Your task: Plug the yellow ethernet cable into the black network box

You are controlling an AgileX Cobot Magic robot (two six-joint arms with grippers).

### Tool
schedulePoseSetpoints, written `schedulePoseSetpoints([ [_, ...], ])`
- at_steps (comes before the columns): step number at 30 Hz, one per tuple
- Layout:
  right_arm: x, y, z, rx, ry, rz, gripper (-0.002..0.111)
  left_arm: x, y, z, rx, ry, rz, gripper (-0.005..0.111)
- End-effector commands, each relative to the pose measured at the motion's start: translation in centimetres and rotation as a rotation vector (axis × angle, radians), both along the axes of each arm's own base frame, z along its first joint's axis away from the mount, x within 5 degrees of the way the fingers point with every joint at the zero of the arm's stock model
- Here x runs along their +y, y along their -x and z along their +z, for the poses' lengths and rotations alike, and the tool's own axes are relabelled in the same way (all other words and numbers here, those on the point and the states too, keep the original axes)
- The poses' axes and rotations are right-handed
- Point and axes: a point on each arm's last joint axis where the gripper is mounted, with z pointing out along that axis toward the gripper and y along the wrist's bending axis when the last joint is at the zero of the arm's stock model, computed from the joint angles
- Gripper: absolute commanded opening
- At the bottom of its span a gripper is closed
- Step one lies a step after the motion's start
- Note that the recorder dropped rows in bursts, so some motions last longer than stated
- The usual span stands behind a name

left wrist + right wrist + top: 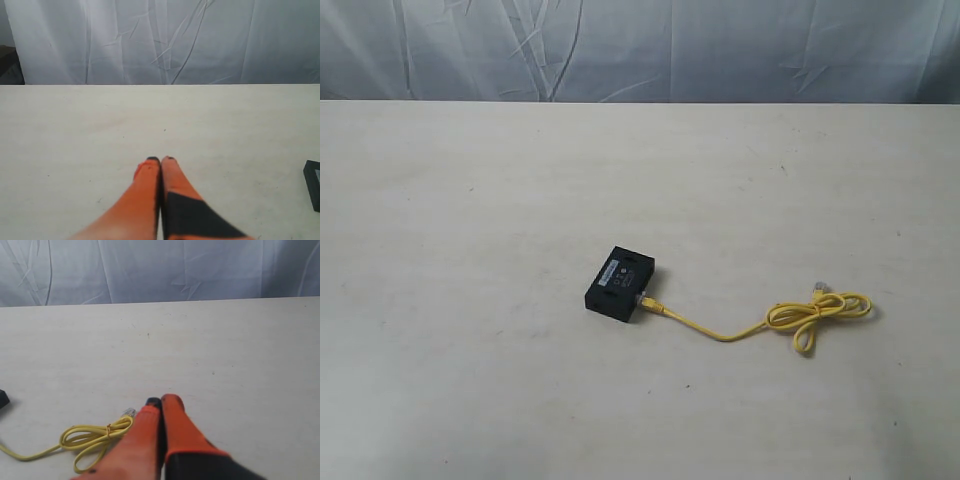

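The black network box (619, 284) lies flat near the middle of the table, pale label up. The yellow ethernet cable (720, 334) runs from the box's right side, where one plug sits at a port, out to a tied loop (818, 312) with a clear free plug (818, 287). Neither gripper shows in the exterior view. In the left wrist view my left gripper (161, 160) is shut and empty, with a corner of the box (313, 184) at the frame's edge. My right gripper (161, 401) is shut and empty beside the cable loop (95, 435) and free plug (129, 412).
The pale table (470, 200) spreads wide around the box and cable. A creased grey-white curtain (640, 50) hangs behind the table's far edge.
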Motion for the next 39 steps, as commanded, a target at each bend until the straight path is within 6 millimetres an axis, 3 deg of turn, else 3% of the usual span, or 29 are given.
schedulePoseSetpoints([
  [1, 0.01, 0.02, 0.04, -0.010, 0.003, 0.003, 0.000, 0.03, 0.01, -0.09, -0.005, 0.009, 0.005, 0.000],
  [11, 0.01, 0.02, 0.04, -0.010, 0.003, 0.003, 0.000, 0.53, -0.05, -0.09, -0.006, 0.006, 0.095, 0.000],
  [39, 0.01, 0.02, 0.04, -0.010, 0.003, 0.003, 0.000, 0.53, -0.05, -0.09, -0.006, 0.006, 0.095, 0.000],
])
